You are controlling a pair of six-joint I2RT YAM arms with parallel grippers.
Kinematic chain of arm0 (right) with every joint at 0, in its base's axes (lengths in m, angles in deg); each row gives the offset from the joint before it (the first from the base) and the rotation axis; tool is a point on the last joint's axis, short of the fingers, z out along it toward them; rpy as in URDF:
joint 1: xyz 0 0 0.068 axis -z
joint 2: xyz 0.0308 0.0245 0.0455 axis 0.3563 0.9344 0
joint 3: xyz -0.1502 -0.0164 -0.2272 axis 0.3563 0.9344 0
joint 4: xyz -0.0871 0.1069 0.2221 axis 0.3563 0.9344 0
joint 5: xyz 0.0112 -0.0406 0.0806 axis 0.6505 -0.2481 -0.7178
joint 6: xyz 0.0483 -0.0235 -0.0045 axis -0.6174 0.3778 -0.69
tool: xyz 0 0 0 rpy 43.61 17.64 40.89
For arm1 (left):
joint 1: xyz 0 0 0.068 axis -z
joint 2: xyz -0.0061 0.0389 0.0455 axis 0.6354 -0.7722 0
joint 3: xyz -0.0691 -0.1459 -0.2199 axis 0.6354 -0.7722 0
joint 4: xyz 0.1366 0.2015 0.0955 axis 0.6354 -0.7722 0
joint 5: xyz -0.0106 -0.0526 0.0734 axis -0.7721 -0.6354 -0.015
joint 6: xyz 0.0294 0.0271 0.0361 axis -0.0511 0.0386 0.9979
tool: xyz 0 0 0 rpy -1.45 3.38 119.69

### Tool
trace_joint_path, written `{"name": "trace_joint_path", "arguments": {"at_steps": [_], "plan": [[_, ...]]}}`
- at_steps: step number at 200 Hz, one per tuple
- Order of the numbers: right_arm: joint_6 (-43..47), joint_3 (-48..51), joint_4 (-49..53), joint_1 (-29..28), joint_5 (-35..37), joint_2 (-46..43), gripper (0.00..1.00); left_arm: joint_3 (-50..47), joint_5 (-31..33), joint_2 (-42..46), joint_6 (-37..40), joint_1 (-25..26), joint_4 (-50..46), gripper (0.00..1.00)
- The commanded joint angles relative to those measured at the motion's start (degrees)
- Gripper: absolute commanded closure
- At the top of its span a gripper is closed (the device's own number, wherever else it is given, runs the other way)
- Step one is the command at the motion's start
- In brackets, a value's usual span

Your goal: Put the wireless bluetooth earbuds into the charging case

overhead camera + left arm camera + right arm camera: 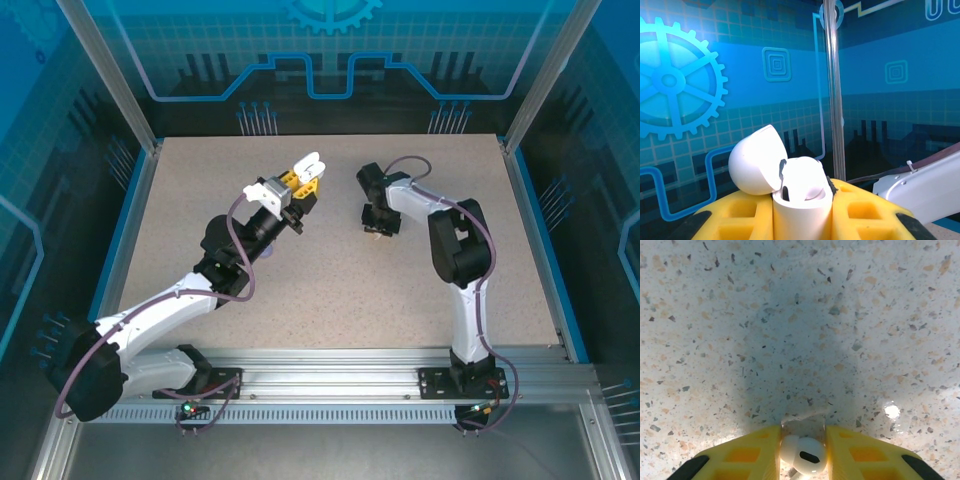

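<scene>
I'm at the pick-up step: the right gripper (378,228) is down on the speckled worktop (330,290), toward its far edge and right of middle, its yellow fingers (747,452) pressed against both sides of a white earbud (802,454). The left gripper (300,178) holds the white charging case (800,200) clamped in the air, lid (757,160) swung open. Next I need a clean lift, then to line the stem up over the case's socket. Blue gear-patterned panels (680,85) wall the cell.

Speckled beige table (330,290), blue side trim; soft shadow (790,340) across surface.
</scene>
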State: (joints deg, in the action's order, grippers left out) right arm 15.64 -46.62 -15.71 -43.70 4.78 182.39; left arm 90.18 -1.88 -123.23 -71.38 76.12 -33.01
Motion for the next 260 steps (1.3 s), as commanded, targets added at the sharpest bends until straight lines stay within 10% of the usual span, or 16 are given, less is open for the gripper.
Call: {"name": "trace_joint_path", "arguments": {"at_steps": [1,163,260], "plan": [[3.81,3.73,-1.07,0.96,1.75,-3.49,0.73,1.18,-0.91,-0.3,-0.71,0.35,1.61,1.0],[24.95,15.13,-25.98,-11.7,3.16,-51.13,0.73,0.88,-7.32,2.15,-1.27,0.42,-1.74,1.0],[34.11,11.88,-34.42,-19.87,-3.39,-56.93,0.72,0.64,-9.29,0.95,-3.48,0.42,-2.83,1.0]]}}
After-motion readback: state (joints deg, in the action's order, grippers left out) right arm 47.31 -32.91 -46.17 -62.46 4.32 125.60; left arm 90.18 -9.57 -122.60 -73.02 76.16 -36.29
